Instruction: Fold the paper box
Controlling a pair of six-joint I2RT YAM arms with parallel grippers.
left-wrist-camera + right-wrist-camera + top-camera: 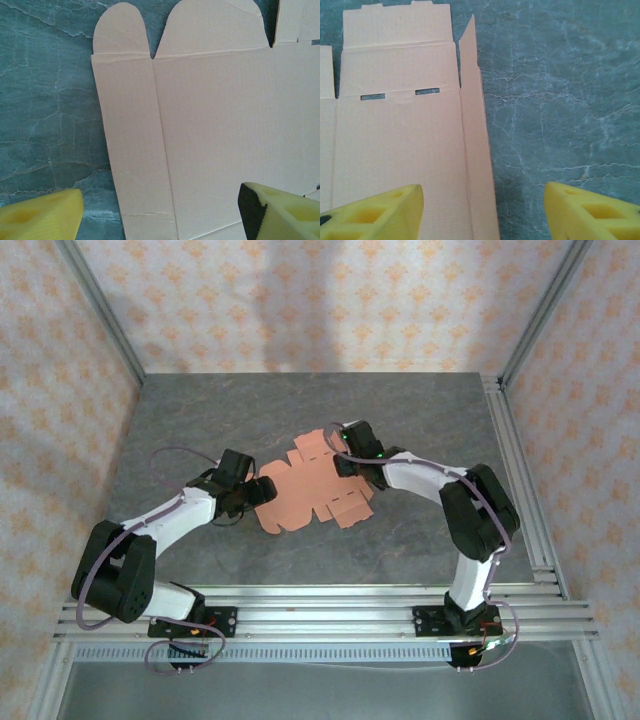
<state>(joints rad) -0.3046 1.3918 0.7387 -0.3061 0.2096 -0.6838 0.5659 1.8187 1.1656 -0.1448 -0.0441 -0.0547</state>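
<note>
Okay, the salmon-orange thin-card paper box (315,485) is unfolded: a flat die-cut sheet with flaps and tabs. It lies around the middle of the dark grey marbled table (190,420), well clear of all four edges. The left gripper (262,490) is at the sheet's left end and the right gripper (345,462) is over its far-right part.

Left wrist view: jaws spread wide. One yellow finger (40,217) is over bare table, the other (280,212) over the card. A narrow creased side strip (135,150) runs between them, and two rounded flaps (120,27) show at the top.

Right wrist view: jaws also spread. One yellow finger (375,212) is over the card and the other (592,210) over bare table, with the sheet's long edge between them. Two small slots (372,96) are cut along a crease further up. Cannot tell if any finger touches the card. Nothing is pinched.
</note>
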